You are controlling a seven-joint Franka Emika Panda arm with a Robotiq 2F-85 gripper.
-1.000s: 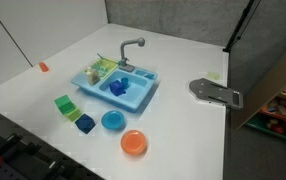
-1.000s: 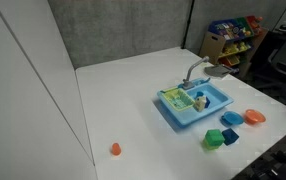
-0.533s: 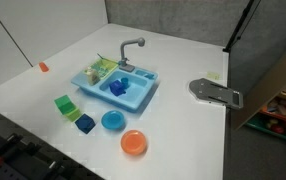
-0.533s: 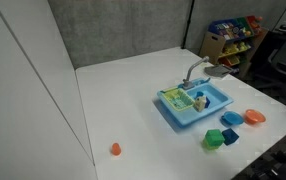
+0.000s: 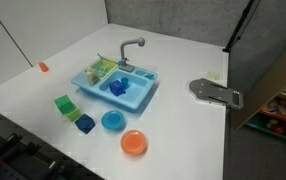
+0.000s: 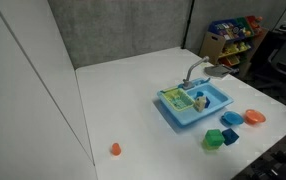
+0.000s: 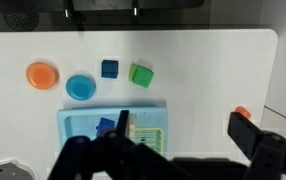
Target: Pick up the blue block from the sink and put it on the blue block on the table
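Observation:
A blue block [image 5: 119, 87] lies in the basin of the light-blue toy sink [image 5: 143, 97]; it also shows in the wrist view [image 7: 106, 127], partly behind a finger. A second, darker blue block [image 5: 85, 123] stands on the white table next to a green block [image 5: 65, 103]; both exterior views show it [image 6: 229, 136], and so does the wrist view [image 7: 110, 68]. My gripper [image 7: 183, 140] is open and empty, high above the table, its dark fingers framing the sink's edge. The arm does not show in the exterior views.
A blue plate [image 5: 112, 121] and an orange plate [image 5: 134, 143] lie near the blocks. A small orange object [image 5: 43, 67] sits far off on the table. The sink has a grey faucet [image 5: 133, 45] and a green rack [image 5: 101, 68]. A grey device [image 5: 216, 92] lies at the table's edge.

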